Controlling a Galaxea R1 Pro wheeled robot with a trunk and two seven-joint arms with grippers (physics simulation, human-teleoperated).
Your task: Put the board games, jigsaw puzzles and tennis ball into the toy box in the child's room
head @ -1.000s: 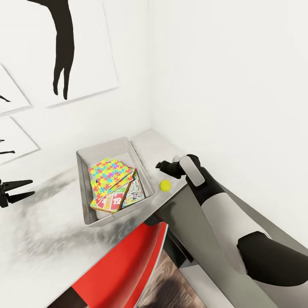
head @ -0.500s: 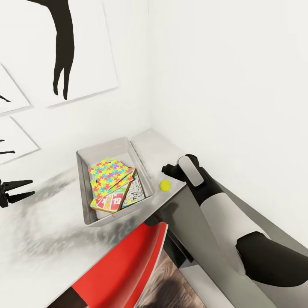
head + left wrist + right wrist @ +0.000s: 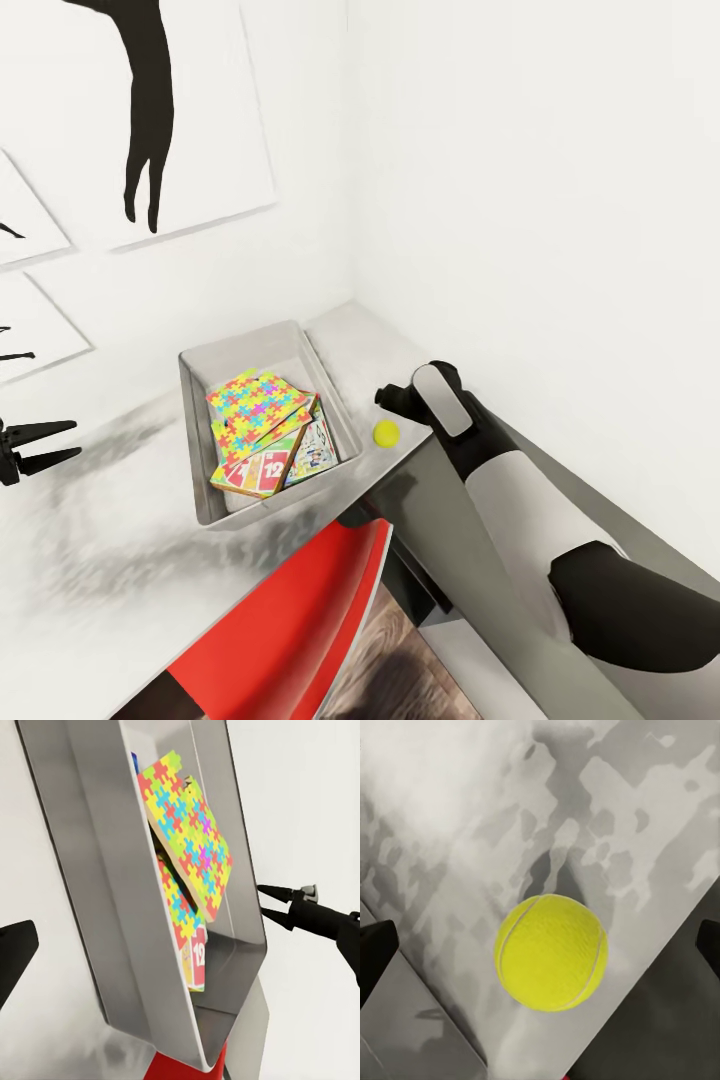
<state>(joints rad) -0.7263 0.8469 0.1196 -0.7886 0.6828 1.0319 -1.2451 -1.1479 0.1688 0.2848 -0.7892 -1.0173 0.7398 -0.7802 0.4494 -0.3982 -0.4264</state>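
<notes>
The tennis ball (image 3: 386, 432) lies on the table (image 3: 100, 560), right of the toy box (image 3: 200, 375) (puzzles (image 3: 255, 408) inside).

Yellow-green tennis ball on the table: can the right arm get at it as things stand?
Probably yes. The small yellow-green tennis ball sits alone on the white table, outside the grey toy box. The right gripper hangs just above it, fingers spread either side in the wrist view, nothing between.

The right arm (image 3: 520, 500) had white shells, black joints and a grey wrist plate; the left gripper (image 3: 35, 447) was black with pointed fingers.
</notes>
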